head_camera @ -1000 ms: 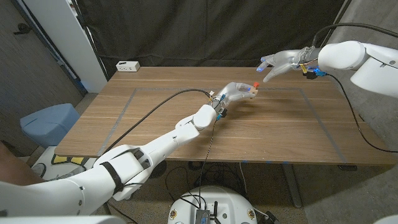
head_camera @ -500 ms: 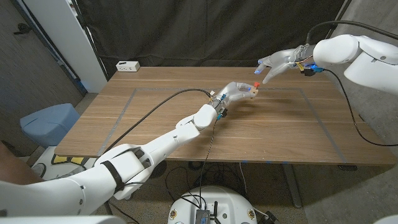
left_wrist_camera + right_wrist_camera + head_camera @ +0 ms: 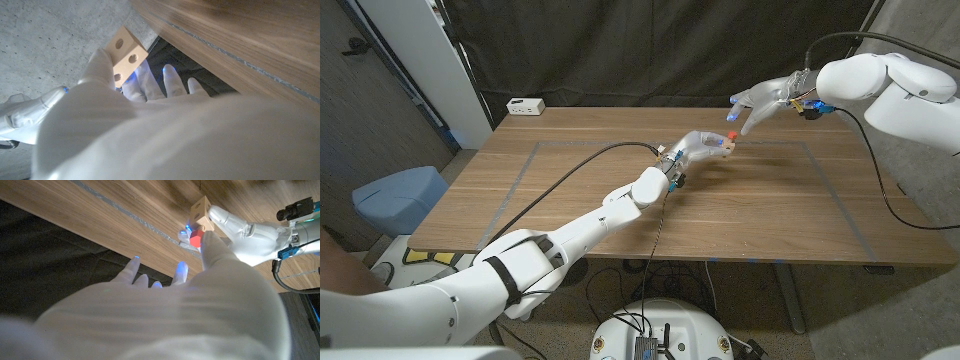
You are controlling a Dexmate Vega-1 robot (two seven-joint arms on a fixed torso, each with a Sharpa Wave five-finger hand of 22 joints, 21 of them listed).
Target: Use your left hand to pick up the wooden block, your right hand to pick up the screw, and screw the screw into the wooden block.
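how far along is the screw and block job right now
Both pickups look done: the left hand holds the wooden block above the table, and the red-headed screw sits in it, with the open right hand right beside it. In hand is driving the screw in; how far the tip has entered the hole cannot be told.

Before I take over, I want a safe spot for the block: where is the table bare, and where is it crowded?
Bare wood runs along the table's near edge and over its right half inside the tape. The far left corner holds a white box. The crowded spot is far centre, in the air: the left hand holds the block, with the right hand at the red screw.
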